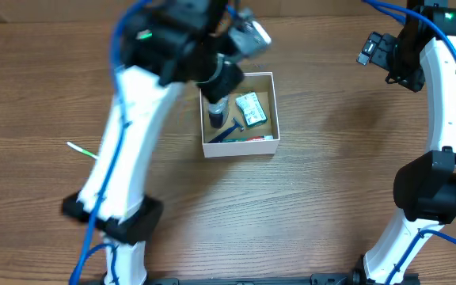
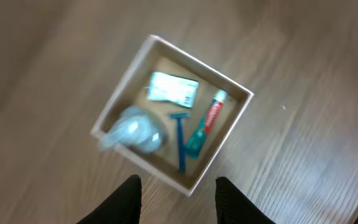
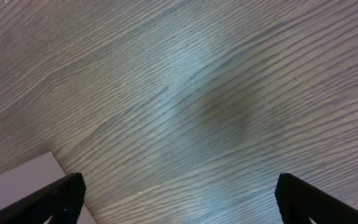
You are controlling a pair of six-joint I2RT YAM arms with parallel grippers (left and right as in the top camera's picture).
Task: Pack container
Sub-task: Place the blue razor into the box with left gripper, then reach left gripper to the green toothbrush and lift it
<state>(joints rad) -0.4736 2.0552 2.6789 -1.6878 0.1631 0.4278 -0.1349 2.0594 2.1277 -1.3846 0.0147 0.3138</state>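
Note:
The container (image 1: 240, 148) is a square white-walled box with a brown inside, at the table's middle. It holds a green-white packet (image 1: 251, 109), a clear bottle (image 1: 216, 117), a blue razor (image 1: 228, 131) and a toothpaste tube (image 1: 253, 138). The left wrist view shows the same box (image 2: 120, 93) with the packet (image 2: 173, 89), bottle (image 2: 132, 130), razor (image 2: 181, 140) and tube (image 2: 207, 121). My left gripper (image 2: 178, 199) is open and empty, raised above the box's far edge. My right gripper (image 3: 179, 199) is open and empty over bare table; in the overhead view it (image 1: 378, 49) is far right.
A thin white and green stick (image 1: 81, 149) lies on the wooden table left of the left arm. A white corner of the box (image 3: 17, 180) shows at the lower left of the right wrist view. The arm bases stand at the front edge.

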